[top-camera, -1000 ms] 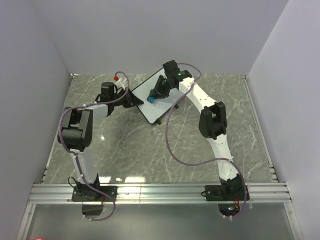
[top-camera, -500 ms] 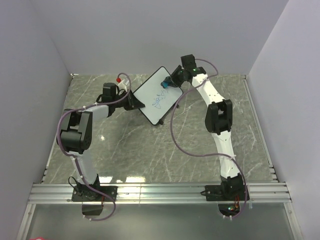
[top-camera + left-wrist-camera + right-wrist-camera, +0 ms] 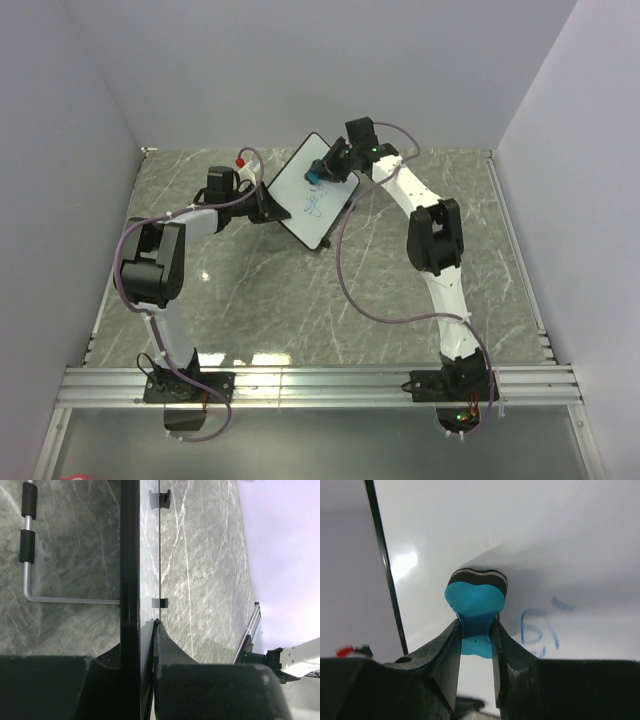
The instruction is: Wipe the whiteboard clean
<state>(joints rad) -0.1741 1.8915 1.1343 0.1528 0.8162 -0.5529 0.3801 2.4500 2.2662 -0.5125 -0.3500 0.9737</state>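
Whiteboard: the whiteboard (image 3: 291, 190) stands tilted up off the grey marbled surface (image 3: 250, 290) at the far middle. Its white face is turned toward the right arm so we can reach it head-on.
Left claw: the left claw (image 3: 263, 207) pinches the board's left edge. In the wrist view the black frame (image 3: 130, 555) runs edge-on between the two fingers, which sit tight against it on either side. We judge this grip is there to brace the board against the wiping push.
Right claw: the right claw (image 3: 325, 168) is narrowed onto the waist of the blue eraser (image 3: 475, 602), so the pad sticks out ahead of the fingertips.
Eraser contact: the striped felt end sits against the white face in the upper part of the board, and a shadow spreads from that spot.
Marks left: a blue scribble (image 3: 539, 627) remains just beside and below the eraser, nearer the board's middle. The area around the pad looks clean.
Prop: a bent metal rod (image 3: 29, 540) with black sleeves reaches out from the frame's back. We take it for a stand.
Step in hand: wiping, partly done by our reading.
Next move: we would drag the pad down across the scribble with steady pressure.
Risk: pushing too hard could twist the board in the left grip.
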